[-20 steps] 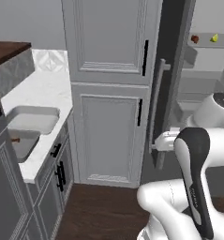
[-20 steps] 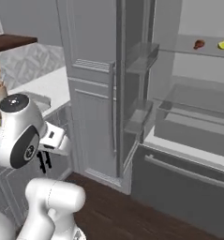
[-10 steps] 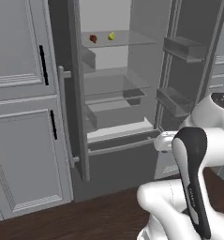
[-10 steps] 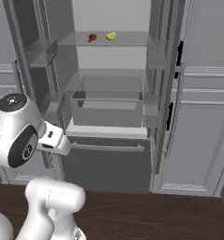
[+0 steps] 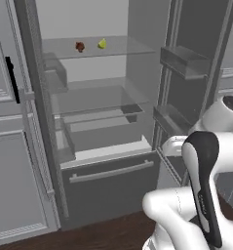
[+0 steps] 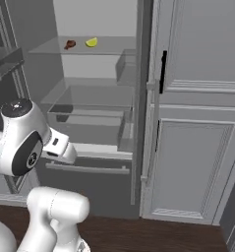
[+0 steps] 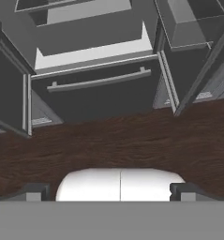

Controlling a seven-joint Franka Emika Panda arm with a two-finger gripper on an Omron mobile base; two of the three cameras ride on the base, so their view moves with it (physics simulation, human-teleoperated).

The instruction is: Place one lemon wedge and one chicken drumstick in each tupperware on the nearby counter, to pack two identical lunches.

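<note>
Lemon wedge (image 5: 102,44) and chicken drumstick (image 5: 80,47) sit side by side on the open fridge's upper glass shelf (image 5: 123,47), well above and beyond the gripper (image 7: 111,190), whose jaws stand wide apart and empty. Nothing looks packed yet (both lunches remain). Their orientation is too small to tell.

On the fridge's top shelf (image 5: 118,47) sit two small things, a dark red-brown one (image 5: 80,47) and a yellow one (image 5: 102,44), both too small to make out in shape. The arm (image 5: 205,195) covers the lower right of the fridge in the left base view, and the frame cuts off its base. In the hand view, the fingertips (image 7: 36,192) are mostly clipped at the bottom. The freezer drawer (image 6: 89,187) is partly behind the robot in the right base view. The cabinet door (image 6: 197,123) runs off the right edge.
</note>
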